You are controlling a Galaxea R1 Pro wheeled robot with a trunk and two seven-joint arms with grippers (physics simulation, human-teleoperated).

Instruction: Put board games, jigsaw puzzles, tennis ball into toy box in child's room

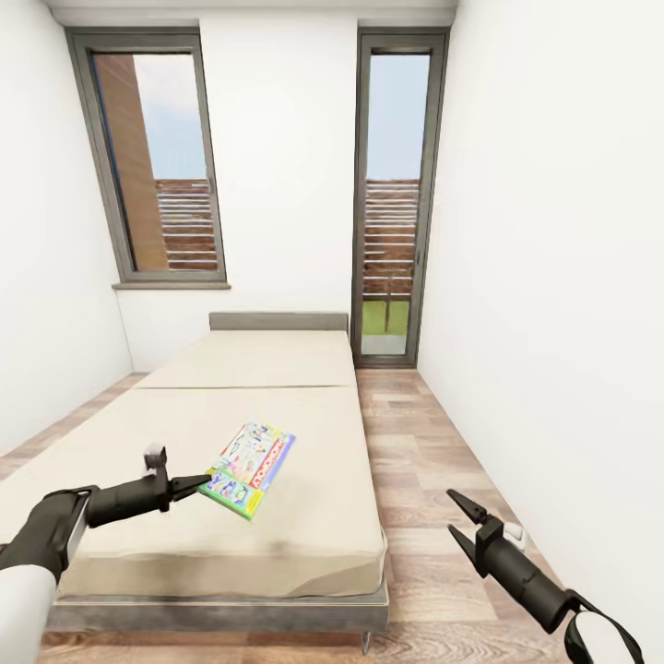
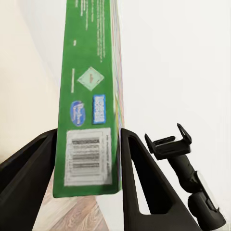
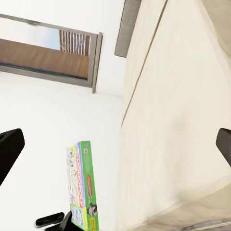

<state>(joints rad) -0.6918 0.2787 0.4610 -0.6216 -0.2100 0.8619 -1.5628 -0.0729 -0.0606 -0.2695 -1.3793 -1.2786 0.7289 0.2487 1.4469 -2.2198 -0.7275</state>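
Observation:
Above the beige bed (image 1: 277, 369) my left gripper (image 1: 198, 482) is shut on the near edge of a board game (image 1: 249, 466), a flat white, green and blue box with a red stripe. The box is held tilted well above the mattress, right of its middle. In the left wrist view the box's green side (image 2: 89, 96) with a barcode label stands between both fingers (image 2: 139, 173), which press on it. My right gripper (image 1: 458, 514) hangs open over the wood floor, right of the bed's front corner. The right wrist view looks past its spread gripper (image 3: 118, 144) to the board game (image 3: 82, 187) and mattress (image 3: 178, 120).
A low grey headboard (image 1: 278, 321) ends the bed at the far wall, between a tall window (image 1: 157, 166) and a glass door (image 1: 397, 203). A strip of plank floor (image 1: 424, 443) runs between the bed and the white right wall (image 1: 572, 323).

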